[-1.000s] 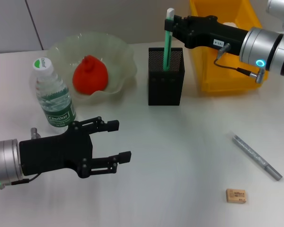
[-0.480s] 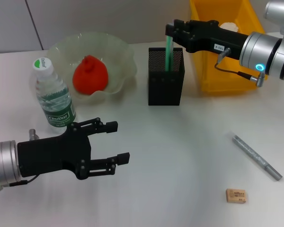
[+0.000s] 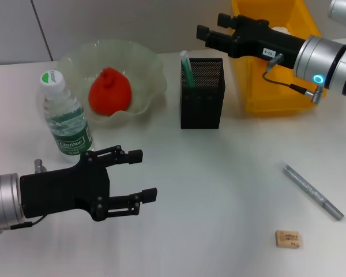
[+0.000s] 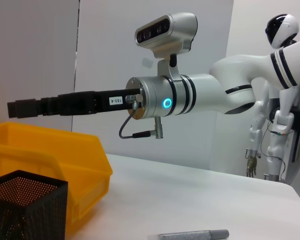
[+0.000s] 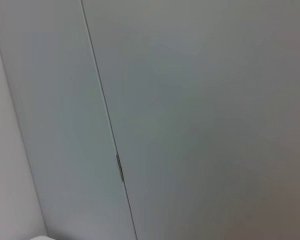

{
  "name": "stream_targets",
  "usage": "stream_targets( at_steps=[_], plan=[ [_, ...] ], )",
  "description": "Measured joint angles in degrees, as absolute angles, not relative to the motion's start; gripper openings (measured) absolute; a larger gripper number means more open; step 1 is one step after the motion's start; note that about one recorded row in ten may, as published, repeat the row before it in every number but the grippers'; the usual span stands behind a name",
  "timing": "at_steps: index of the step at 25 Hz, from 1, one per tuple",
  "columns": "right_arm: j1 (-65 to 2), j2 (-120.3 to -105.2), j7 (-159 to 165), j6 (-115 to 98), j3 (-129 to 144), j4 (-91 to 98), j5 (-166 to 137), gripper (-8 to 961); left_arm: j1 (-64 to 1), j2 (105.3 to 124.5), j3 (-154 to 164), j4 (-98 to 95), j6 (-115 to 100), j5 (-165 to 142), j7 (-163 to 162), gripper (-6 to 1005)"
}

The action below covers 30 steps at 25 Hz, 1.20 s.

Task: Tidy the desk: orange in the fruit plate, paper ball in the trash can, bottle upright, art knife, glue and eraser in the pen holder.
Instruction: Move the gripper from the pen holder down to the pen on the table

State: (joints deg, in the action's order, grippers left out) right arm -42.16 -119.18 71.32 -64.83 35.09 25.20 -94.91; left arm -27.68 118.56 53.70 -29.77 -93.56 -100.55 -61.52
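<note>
Glue (image 3: 186, 64) is sitting in the pen holder (image 3: 201, 98), leaning against its far left corner with only the white-tipped green top showing above the rim. The right gripper (image 3: 206, 32) is hovering just above and behind the holder, its jaws standing apart and holding nothing, so the glue step is looking finished. The orange (image 3: 109, 92) is lying in the fruit plate (image 3: 147, 63), the bottle (image 3: 63, 115) is standing upright beside the plate, and something white is showing in the trash can (image 3: 265, 86), probably the paper ball, though I cannot tell for sure.

Two things are waiting on the desk (image 3: 219, 173): the knife (image 3: 313, 191), a grey stick lying slantwise on the right side, and the eraser (image 3: 288, 239) nearer the front edge, just beside it. Both are lying well apart from the right gripper's jaws, and also from the left gripper (image 3: 139, 174), which is hanging low at front left, wide open and empty, near the bottle.

The next move is likely calling for the right arm to swing back from the holder, come down over the knife and line its jaws across the thin shaft.
</note>
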Motion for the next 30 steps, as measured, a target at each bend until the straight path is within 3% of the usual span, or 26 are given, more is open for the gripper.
stream_targets(
  at_steps=[7, 26, 30],
  plan=[
    [-41.82, -119.18, 71.30, -65.52, 34.98, 25.23, -94.22, 702, -27.45, 118.56, 53.70, -29.83, -93.71, -100.55, -61.52, 798],
    [-39.21, -118.94, 79.09, -73.79, 35.12, 30.71, -93.68, 698, -27.37, 118.67, 53.70, -29.73, -93.90, -100.55, -60.27, 798],
    [-35.98, -117.59, 92.57, -79.20, 39.23, 39.78, -94.11, 697, -27.10, 118.59, 53.75, -29.67, -94.96, -100.56, -59.50, 798]
  ],
)
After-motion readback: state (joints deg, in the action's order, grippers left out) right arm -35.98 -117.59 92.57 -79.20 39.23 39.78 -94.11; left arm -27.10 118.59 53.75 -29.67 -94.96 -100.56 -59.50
